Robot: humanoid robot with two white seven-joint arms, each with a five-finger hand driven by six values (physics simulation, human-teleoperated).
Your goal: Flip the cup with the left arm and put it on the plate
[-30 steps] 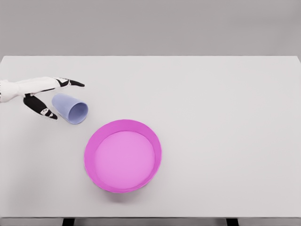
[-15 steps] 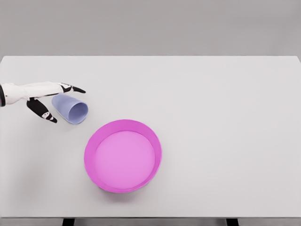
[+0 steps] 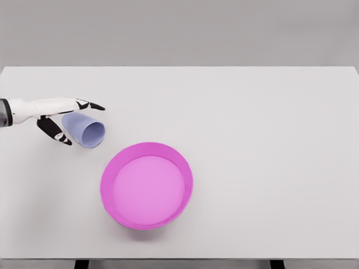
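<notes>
Nearest to the camera, a bright magenta plate (image 3: 147, 192) with a raised rim sits on the pale grey worktop (image 3: 269, 168), left of the middle and close to the front edge. Nothing lies in it. Two dark supports show just below the worktop's front edge.

Farther back and to the left, a light blue cup (image 3: 84, 129) lies on its side, its open mouth turned toward the camera and slightly right, its closed base pointing back and left. It is near the plate's far left rim but clearly apart from it.

At the cup is the left hand (image 3: 58, 115), white with black fingertips, its arm coming in from the left edge. The fingers are spread: several reach out straight over the cup's upper back side, the longest tip ending just past it to the right, while the thumb (image 3: 56, 131) angles down on the cup's left, near its base. The hand brackets the cup rather than gripping it; whether the fingers touch it cannot be told from this view.

Beyond, the worktop runs to a plain grey wall.
</notes>
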